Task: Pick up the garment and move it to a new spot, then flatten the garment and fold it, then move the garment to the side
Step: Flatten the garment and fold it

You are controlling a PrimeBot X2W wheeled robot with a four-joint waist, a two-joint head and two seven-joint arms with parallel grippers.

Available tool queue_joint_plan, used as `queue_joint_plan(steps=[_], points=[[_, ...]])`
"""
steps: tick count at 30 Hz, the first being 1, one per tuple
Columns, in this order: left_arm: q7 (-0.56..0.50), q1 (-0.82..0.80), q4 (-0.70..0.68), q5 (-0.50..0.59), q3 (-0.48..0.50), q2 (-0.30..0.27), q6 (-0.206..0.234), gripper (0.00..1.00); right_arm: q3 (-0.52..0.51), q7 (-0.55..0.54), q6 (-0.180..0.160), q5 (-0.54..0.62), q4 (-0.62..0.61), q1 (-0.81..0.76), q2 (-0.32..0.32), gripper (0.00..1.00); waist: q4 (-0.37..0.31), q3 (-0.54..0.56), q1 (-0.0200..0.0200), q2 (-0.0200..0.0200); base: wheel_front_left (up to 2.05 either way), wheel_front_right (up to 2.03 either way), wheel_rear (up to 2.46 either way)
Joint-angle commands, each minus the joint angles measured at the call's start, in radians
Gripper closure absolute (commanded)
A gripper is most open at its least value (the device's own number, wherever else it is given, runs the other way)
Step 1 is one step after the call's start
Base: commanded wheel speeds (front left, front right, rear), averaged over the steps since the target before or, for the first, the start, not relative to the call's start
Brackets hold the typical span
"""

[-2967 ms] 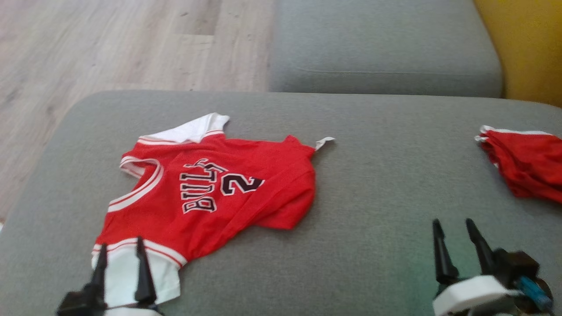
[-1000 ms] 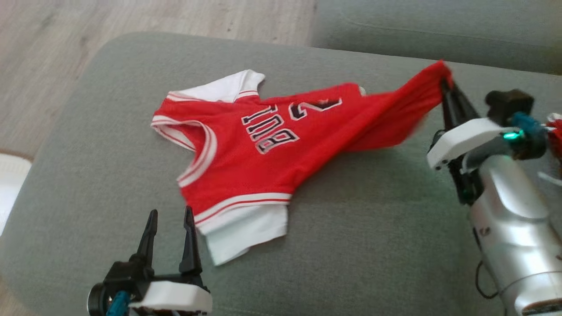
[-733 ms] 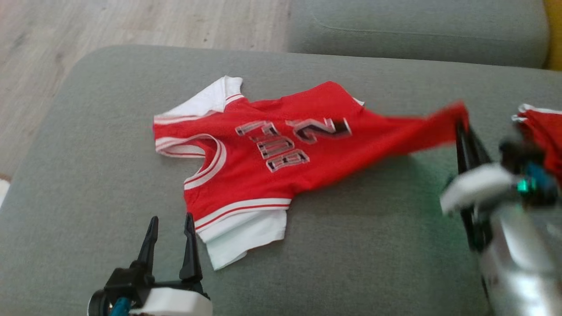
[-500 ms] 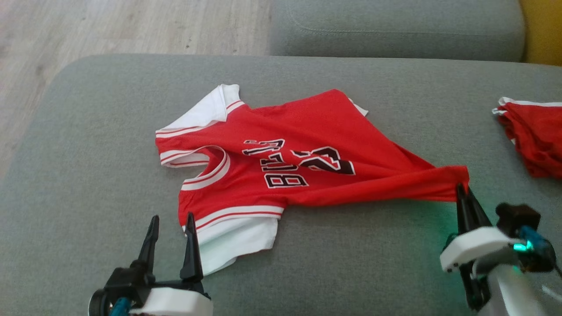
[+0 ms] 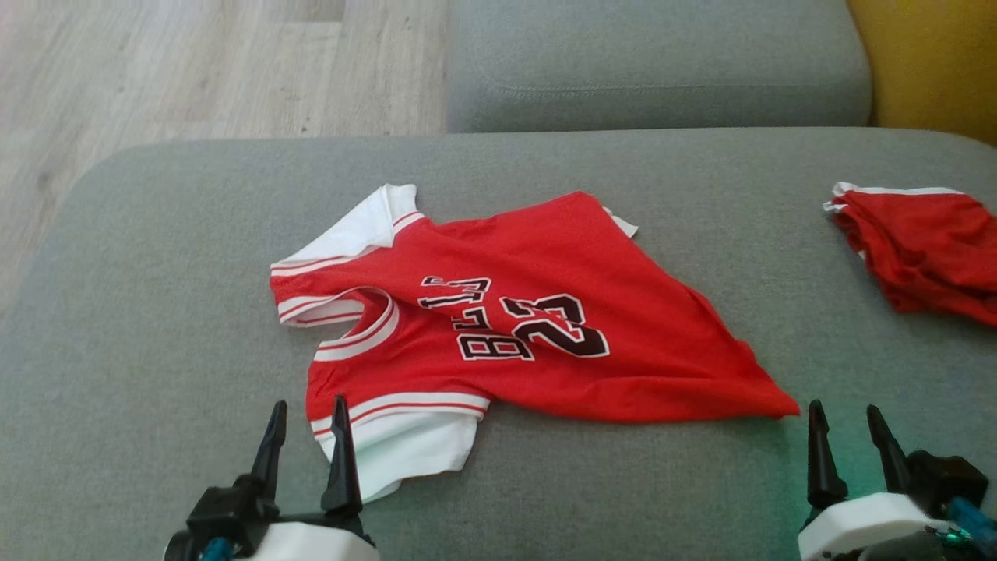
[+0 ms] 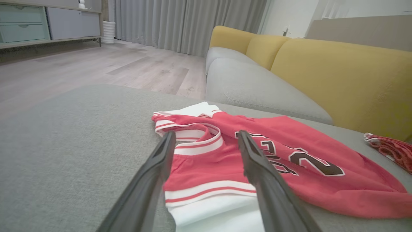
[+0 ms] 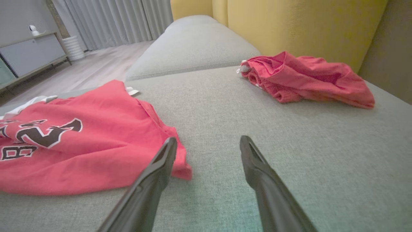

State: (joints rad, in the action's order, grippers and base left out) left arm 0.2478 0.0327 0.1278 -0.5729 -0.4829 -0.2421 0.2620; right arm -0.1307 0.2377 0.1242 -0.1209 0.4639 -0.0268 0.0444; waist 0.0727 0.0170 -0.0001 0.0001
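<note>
Head view: red jersey (image 5: 498, 327) lies front-up mid-frame on grey seat cushion (image 5: 156, 312). "23" is readable, the lettering is partly lost in a crease, and the hem corner is drawn to a point at lower right.

Wrist views add the room. L wrist view has yellow backrest (image 6: 338, 74) at right, w/ curtains (image 6: 186, 22) & cabinet (image 6: 48, 22) along top. R wrist view shows second red garment (image 7: 305, 77) bunched at upper right, well apart from jersey.

L pincer (image 5: 308, 403), lower left, is spread w/ nothing in it. In its wrist view the jersey's white sleeve lies btwn & just past the fingers. R pincer (image 5: 843, 407), lower right, is spread & empty. The jersey's pointed corner sits just beside its tips, toward frame centre; touching or not, can't tell.
</note>
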Motion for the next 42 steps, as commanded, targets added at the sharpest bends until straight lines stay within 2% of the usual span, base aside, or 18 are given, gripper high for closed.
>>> queue_joint_plan(steps=[1, 16, 29, 42], points=[[0.007, -0.027, -0.021, -0.006, 0.036, -0.003, -0.007, 0.0, 0.031, 0.006, 0.007, -0.008, -0.041, 0.027, 0.006, 0.0, -0.005, 0.008, 0.0001, -0.0001, 0.0, 0.0, 0.0], [0.012, -0.011, 0.016, -0.008, 0.038, 0.008, -0.043, 0.0, 0.095, -0.023, 0.007, -0.047, -0.147, 0.0, 0.006, 0.0, -0.008, 0.073, 0.0001, -0.0001, 0.0, 0.0, 0.0], [0.013, 0.001, 0.023, -0.003, 0.031, 0.008, -0.052, 0.0, 0.143, -0.054, 0.007, -0.042, -0.187, -0.022, 0.006, 0.0, 0.01, 0.081, 0.0001, -0.0001, 0.0, 0.0, 0.0], [0.013, -0.02, 0.011, 0.019, 0.009, 0.022, -0.056, 0.0, 0.076, -0.184, 0.007, 0.108, -0.154, 0.156, 0.007, 0.0, 0.126, 0.02, 0.0001, -0.0001, 0.0, 0.0, 0.0]])
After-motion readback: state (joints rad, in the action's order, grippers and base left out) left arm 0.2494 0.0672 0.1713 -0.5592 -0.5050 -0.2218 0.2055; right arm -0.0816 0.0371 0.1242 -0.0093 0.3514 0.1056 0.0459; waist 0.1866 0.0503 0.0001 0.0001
